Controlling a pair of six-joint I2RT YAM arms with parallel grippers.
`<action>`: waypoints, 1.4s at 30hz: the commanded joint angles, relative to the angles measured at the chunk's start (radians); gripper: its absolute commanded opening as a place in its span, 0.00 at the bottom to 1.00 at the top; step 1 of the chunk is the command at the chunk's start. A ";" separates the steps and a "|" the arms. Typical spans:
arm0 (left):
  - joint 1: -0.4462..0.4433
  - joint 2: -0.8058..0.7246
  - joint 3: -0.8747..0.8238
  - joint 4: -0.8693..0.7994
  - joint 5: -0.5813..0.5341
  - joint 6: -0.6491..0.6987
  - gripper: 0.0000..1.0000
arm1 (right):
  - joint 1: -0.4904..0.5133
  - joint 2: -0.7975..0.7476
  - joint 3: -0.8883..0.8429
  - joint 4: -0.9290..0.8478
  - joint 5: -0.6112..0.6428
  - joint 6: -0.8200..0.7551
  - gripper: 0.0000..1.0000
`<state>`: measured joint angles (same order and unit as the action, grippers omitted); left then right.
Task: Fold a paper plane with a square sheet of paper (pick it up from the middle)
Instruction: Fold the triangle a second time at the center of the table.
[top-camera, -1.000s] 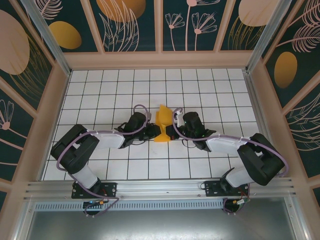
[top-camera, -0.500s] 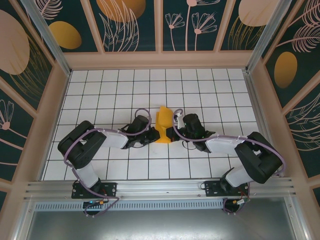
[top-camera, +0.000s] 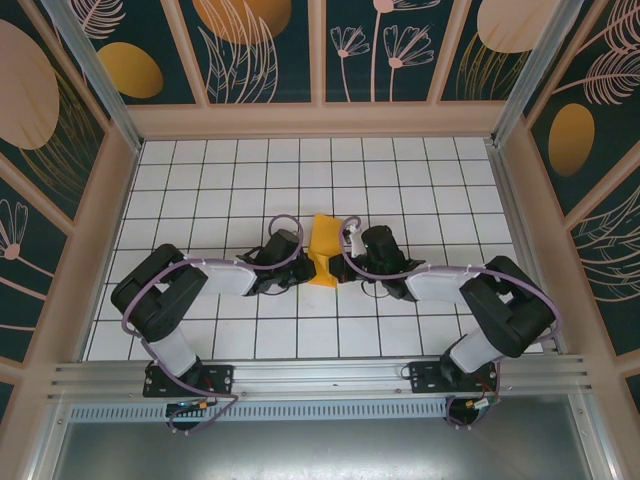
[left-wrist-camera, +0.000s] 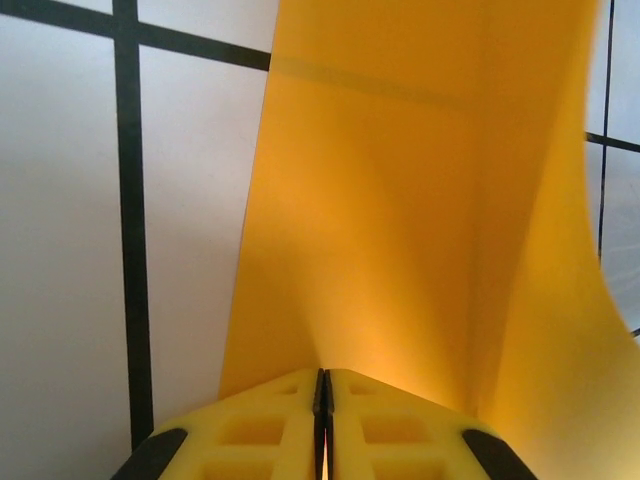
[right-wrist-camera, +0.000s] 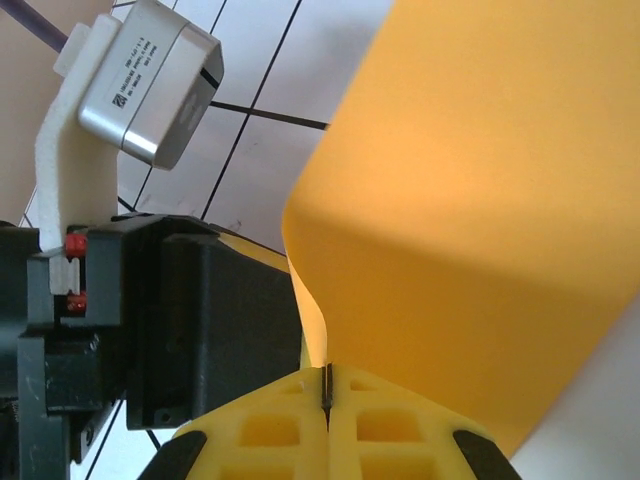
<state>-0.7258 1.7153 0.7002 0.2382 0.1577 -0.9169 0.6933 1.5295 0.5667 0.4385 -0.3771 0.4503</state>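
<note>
Top view: paper (top-camera: 322, 248) sits mid-table (top-camera: 200, 180) as a part-folded strip running 12 to 6. The left gripper (top-camera: 304, 268) is at its 8 o'clock and the right gripper (top-camera: 341, 266) at its 4 o'clock, both on the near end. Both arms lie low, elbows splayed out toward 9 and 3, forearms converging on the centre, wrists roughly mirrored. Looks like a two-handed fold or crease step, well short of a finished dart. To do it well, move both grippers together at the same height with no twist, and line up the edges before pressing the crease; thin paper will tear or skew if one side leads. Left wrist: left gripper (left-wrist-camera: 322, 376) has its jaws nearly closed and pressing down on the paper (left-wrist-camera: 400, 200) inside its edge, and the sheet rises away toward 12 with a wall curling up at 3. Right wrist: right gripper (right-wrist-camera: 327, 384) is clamped on the paper (right-wrist-camera: 480, 220), which bows up toward 1. The left arm's wrist sits close at 9.
</note>
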 joint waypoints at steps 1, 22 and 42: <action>0.007 0.004 0.000 -0.121 -0.070 0.054 0.14 | -0.005 0.029 0.048 -0.002 -0.028 -0.036 0.00; 0.006 -0.015 0.002 -0.118 -0.072 0.055 0.16 | -0.106 0.099 0.075 -0.029 -0.126 -0.067 0.01; 0.008 -0.008 0.015 -0.117 -0.065 0.064 0.17 | -0.126 0.220 0.170 -0.105 -0.132 -0.155 0.02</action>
<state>-0.7250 1.7008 0.7086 0.1974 0.1215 -0.8753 0.5770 1.7279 0.7120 0.3389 -0.4812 0.3195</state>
